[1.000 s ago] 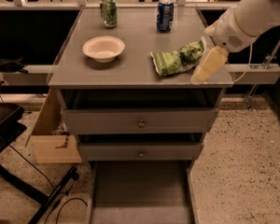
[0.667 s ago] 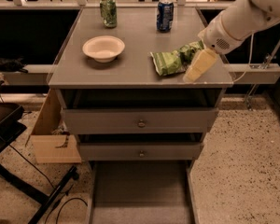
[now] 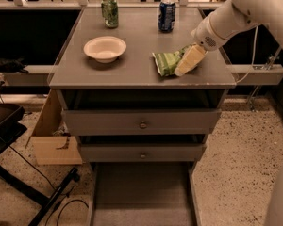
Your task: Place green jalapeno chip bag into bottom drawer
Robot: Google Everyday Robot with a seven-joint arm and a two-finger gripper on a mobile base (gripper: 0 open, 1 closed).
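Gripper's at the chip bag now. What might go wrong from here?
1. The gripper sits at the right end of the chip bag, near the front edge of the cabinet top; a nudge may slide the bag away instead of catching it.
2. The bottom drawer lies open low down; a weak hold on crumpled foil may drop the bag onto the floor.

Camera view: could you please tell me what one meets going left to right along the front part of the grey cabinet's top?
white bowl → green jalapeno chip bag → gripper, at the bag's right end
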